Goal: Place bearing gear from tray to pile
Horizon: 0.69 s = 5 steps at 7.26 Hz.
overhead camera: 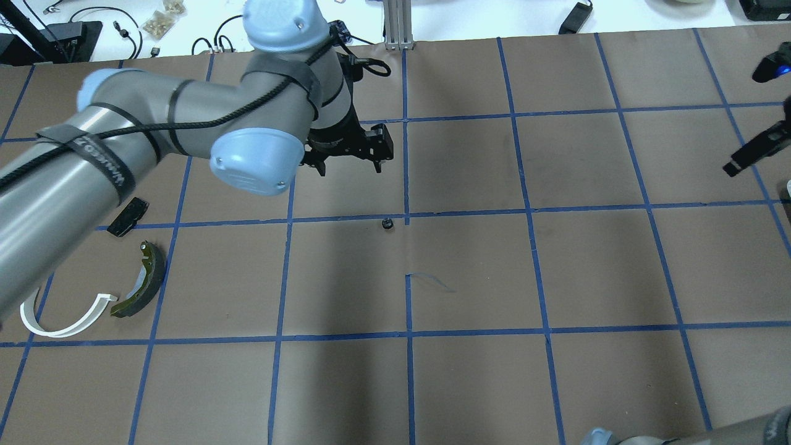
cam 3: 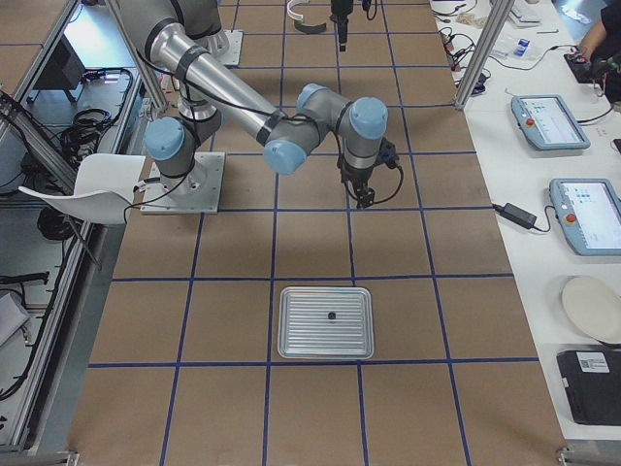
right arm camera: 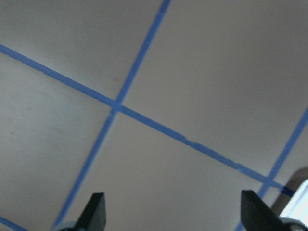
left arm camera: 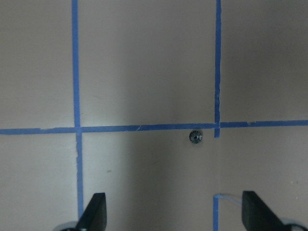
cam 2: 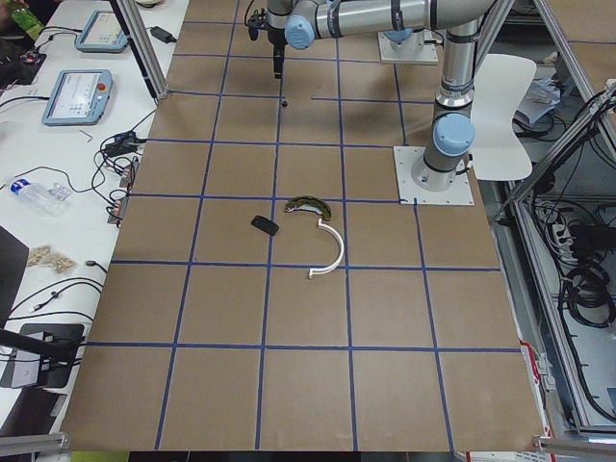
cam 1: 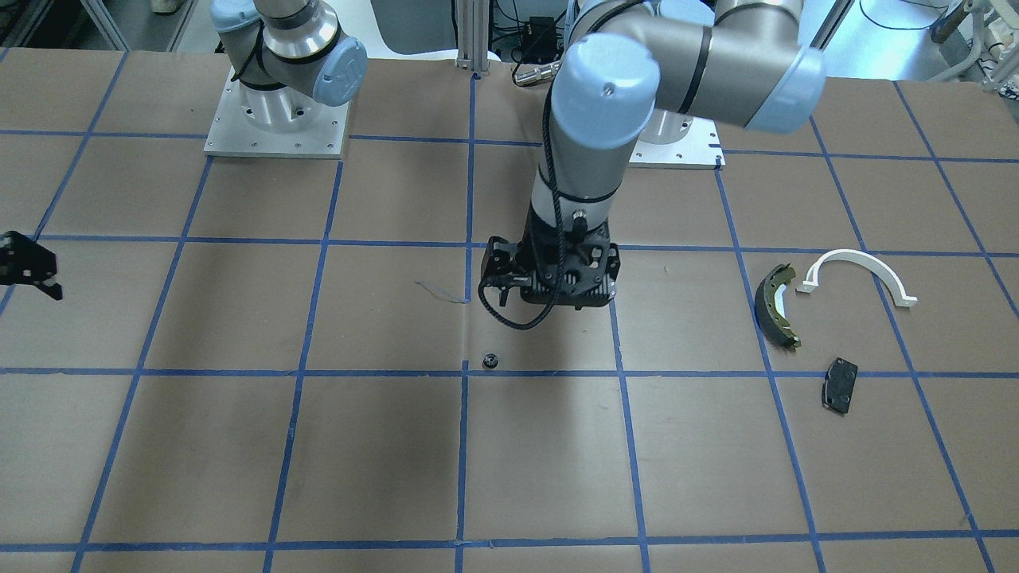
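Brown paper table [cam 1: 239, 477]: we log the gear [cam 1: 490, 361] loose on tape [cam 1: 557, 372], far from every edge. Left gripper [left arm camera: 173, 204] hovers near it, jaws spread, empty; right gripper [right arm camera: 173, 207] likewise spread. Pile [cam 1: 776, 306] lies toward left edge.

Left arm [cam 1: 573, 159] was grey tube with pale blue joint caps [cam 1: 605, 91], one small screw in each cap centre. Black cable [cam 1: 519, 325] was strapped along it and looped just below the black left gripper [overhead camera: 350, 168]. One black band [overhead camera: 102, 164] carried white lettering. Right arm [cam 1: 294, 40] matched, on a square silver base plate [cam 1: 275, 131] with edge screws.
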### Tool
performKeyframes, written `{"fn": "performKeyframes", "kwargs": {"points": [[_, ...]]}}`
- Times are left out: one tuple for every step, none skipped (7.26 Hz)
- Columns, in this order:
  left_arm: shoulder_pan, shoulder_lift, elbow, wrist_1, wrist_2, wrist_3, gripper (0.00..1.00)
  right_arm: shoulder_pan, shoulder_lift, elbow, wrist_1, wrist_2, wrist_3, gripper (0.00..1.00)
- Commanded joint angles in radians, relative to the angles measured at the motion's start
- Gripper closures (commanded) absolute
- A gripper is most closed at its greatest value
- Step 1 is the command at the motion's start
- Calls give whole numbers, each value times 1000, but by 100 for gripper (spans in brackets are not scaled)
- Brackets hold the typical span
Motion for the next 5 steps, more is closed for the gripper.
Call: {"fn": "performKeyframes", "kwargs": {"points": [[-53,-104,-30,49,9,-42,4,-166,113,-42,-102,-10,-257,0],[-59,-145,-30,96,4,-48,4,-228,155,-76,-103,-32,-340,0],[-63,-185,-30,141,1,-59,4,-249,205,-112,-103,-33,-376,0],[-70,-207,-30,159,7,-62,6,-257,251,-151,-103,-34,-422,0],[-70,-233,-31,173,6,-61,6,-278,296,-182,-103,-36,-465,0]]}}
